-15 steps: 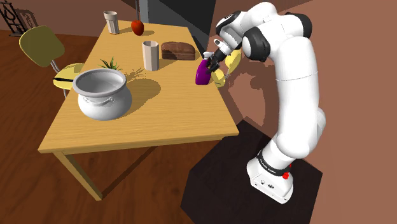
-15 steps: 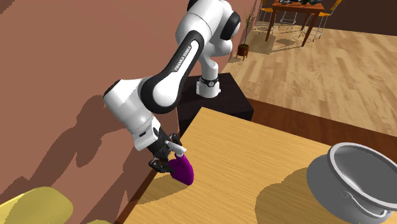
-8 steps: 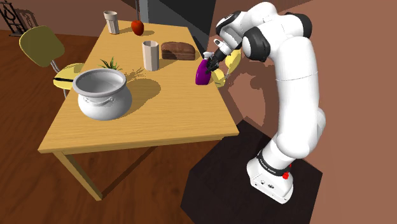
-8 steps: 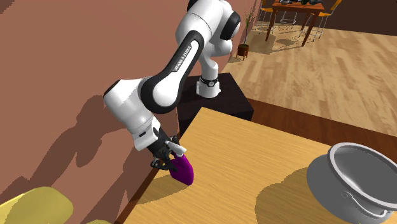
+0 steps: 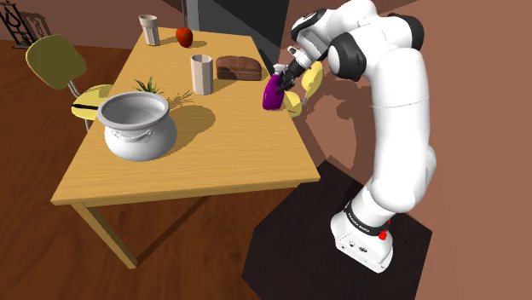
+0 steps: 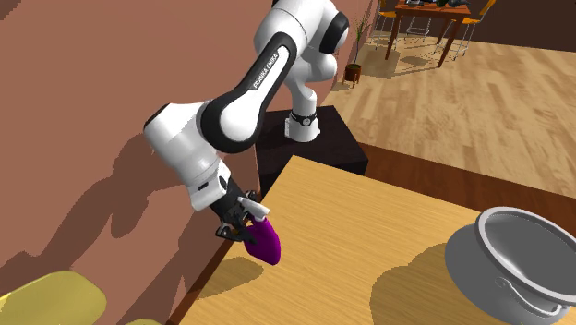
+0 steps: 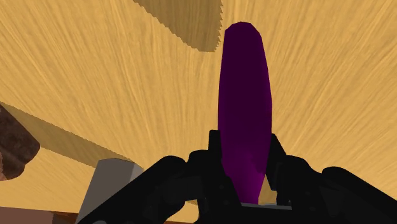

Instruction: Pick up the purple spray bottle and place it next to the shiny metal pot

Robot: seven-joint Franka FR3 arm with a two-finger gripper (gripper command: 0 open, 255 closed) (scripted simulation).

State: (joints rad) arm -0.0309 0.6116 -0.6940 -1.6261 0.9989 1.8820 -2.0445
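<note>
The gripper [image 7: 245, 154] was clamped on the purple spray bottle [image 7: 245, 102]. Its two black fingers [image 7: 213, 159] pressed the narrow upper end from either side, and the body ran straight out from the hand. In the shoulder view the bottle [image 5: 273, 95] hung at the table's [image 5: 213, 166] edge nearest the arm, well apart from the grey metal pot [image 5: 136, 125] at the near-left end. It seemed just clear of the wood, though that was hard to confirm.

Its long axis followed the gripper's line, with the head in the jaws and the rounded base aimed down at the tabletop. In the second exterior view it slanted toward the lower right [image 6: 263, 242].

The bottle looked smooth, stiff and probably light. Its glossy, tapering body could slip or swing in a hold this high, so a hold lower on the wider body would likely have steadied it.
</note>
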